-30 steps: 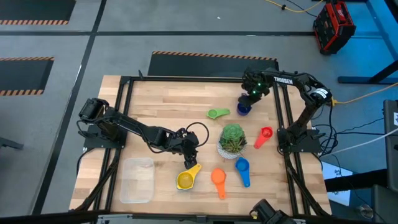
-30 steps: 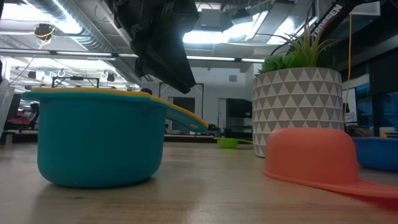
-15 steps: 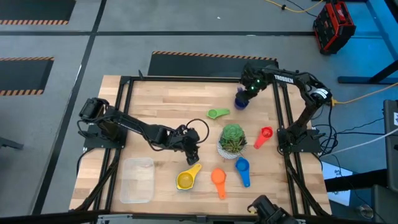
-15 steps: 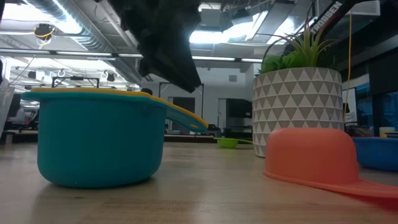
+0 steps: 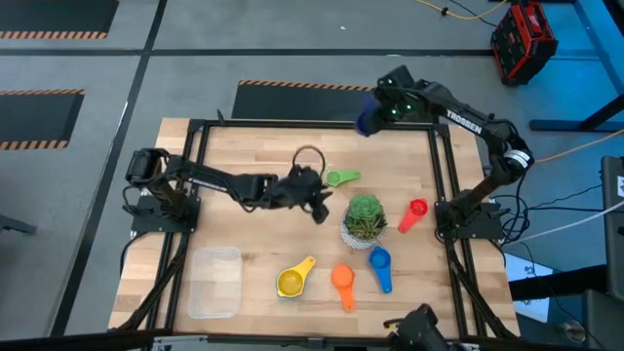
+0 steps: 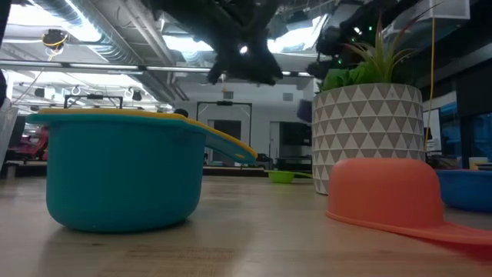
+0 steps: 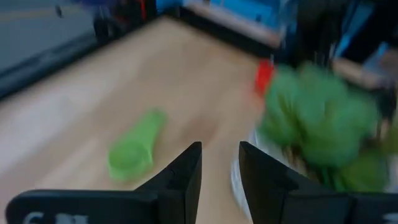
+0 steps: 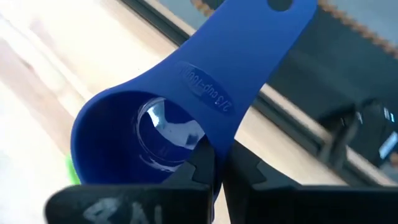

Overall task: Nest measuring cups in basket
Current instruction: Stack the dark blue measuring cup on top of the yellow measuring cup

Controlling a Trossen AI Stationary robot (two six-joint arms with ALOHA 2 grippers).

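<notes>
Pale wood tabletop (image 5: 253, 146) carried most measuring cups loose; the basket (image 5: 214, 281) lay bare. A dark blue cup (image 8: 149, 134) was clamped in the right gripper's (image 5: 370, 119) fingers, raised at the far edge. The left gripper (image 5: 314, 197), fingers slightly apart and holding nothing, was beside the green cup (image 5: 341, 178). Carriage to the basket was judged next.

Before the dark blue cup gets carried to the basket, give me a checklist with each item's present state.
1. Right hand shut on the dark blue cup: ok.
2. Cup lifted off the table: ok.
3. Basket free of cups: ok.
4. Left hand holding nothing, fingers apart: ok.
5. Left hand out of the carrying path: not ok; it sits mid-table beside the green cup.
6. Grip firm enough for the carry: cannot tell.
</notes>
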